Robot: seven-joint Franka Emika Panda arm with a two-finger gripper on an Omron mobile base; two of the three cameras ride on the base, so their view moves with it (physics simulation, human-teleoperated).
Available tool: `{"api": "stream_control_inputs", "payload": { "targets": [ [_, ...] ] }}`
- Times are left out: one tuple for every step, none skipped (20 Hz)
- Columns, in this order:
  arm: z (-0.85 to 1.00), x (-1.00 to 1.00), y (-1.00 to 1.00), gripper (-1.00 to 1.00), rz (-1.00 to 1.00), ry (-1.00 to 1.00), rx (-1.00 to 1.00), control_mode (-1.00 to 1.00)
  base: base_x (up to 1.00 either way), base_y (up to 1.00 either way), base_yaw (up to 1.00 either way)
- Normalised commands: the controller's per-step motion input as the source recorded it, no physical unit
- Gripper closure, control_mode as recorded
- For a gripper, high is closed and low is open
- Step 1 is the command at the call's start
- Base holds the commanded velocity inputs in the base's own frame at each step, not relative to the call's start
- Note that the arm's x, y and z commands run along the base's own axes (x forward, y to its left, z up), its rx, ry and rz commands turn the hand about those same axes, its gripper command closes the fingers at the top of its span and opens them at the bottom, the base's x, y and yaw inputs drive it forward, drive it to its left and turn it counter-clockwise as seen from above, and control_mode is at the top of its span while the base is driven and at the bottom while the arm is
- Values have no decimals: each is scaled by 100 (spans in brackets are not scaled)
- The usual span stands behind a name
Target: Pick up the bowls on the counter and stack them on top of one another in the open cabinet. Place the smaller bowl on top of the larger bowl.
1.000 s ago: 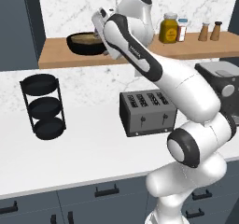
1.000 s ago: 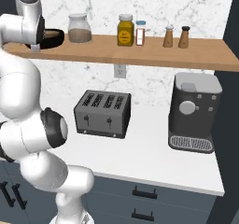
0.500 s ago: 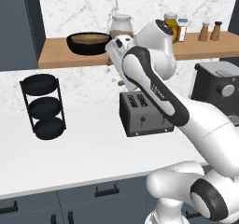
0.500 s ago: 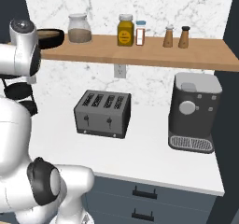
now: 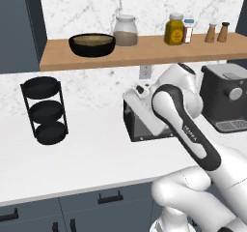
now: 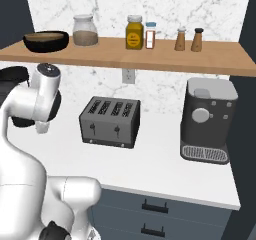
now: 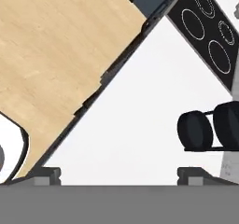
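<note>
The larger bowl (image 5: 91, 48), glossy black, stands at the left end of the open cabinet's wooden board (image 5: 144, 52). The smaller bowl (image 5: 91, 39), tan, sits nested inside it; both appear again in the right base view, black bowl (image 6: 46, 44) and tan rim (image 6: 45, 35). My arm is folded low over the counter (image 5: 96, 158), its hand in front of the toaster, well below and right of the bowls. In the hand view my gripper (image 7: 119, 174) is open, its fingertips (image 7: 46, 174) wide apart with nothing between them, looking down at the white counter (image 7: 135, 120).
A black three-tier rack (image 5: 44, 110) stands on the counter's left. The toaster (image 6: 110, 121) and a coffee machine (image 6: 207, 119) sit to the right. A glass jar (image 5: 125, 31), a honey jar (image 5: 174, 29) and shakers (image 5: 217, 32) line the shelf. A stovetop (image 7: 210, 36) lies beyond the counter.
The arm has pulled back from the bowls on the shelf and swung down and right, in front of the toaster. The stacked bowls stay put. The jaws stay wide.
</note>
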Motion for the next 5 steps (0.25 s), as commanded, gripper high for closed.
{"api": "stream_control_inputs", "payload": {
  "targets": [
    [-66,-41,-9,-100,13,6,0,-100,0,0,0],
    [-9,-9,4,-100,7,12,0,-100,0,0,0],
    [0,0,0,-100,0,-2,0,-100,0,0,0],
    [0,0,0,-100,0,0,0,-100,0,0,0],
    [0,0,0,-100,0,0,0,-100,0,0,0]
  ]
}}
